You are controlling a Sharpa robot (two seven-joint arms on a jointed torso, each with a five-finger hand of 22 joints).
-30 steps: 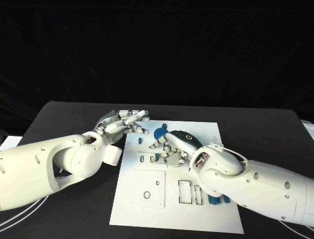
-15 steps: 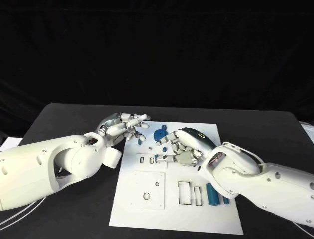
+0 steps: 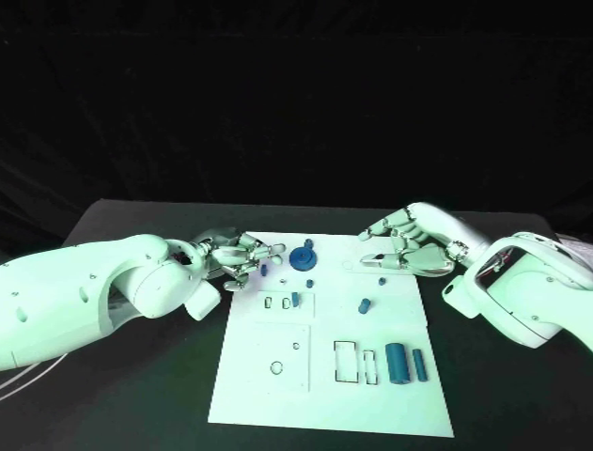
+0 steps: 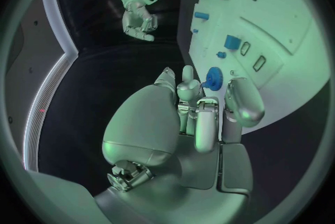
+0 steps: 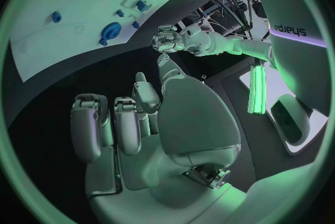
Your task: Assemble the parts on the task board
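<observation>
The white task board (image 3: pixel 326 395) lies in the middle of the black table. My left hand (image 3: pixel 231 256) hovers at the board's far left edge. A small blue part (image 4: pixel 215 77) sits on the board near its fingertips. Just to its right a larger blue gear with a knob (image 3: pixel 303 256) stands on the board. My right hand (image 3: pixel 412 242) hangs above the board's far right edge with its fingers apart and nothing in them. A small blue part (image 3: pixel 366 305) lies mid-board, and two blue cylinders (image 3: pixel 397 362) lie near the right edge.
Another blue part (image 3: pixel 295 299) stands by the small slots on the board's left side. Rectangular cut-outs (image 3: pixel 349 362) sit near the cylinders. Bare black table (image 3: pixel 133 395) surrounds the board. White cables (image 3: pixel 11 390) curl at the near left.
My right hand has lifted off the middle of the board and swung to its far right edge, uncovering the parts there. My left hand has come down closer to the board's left edge.
</observation>
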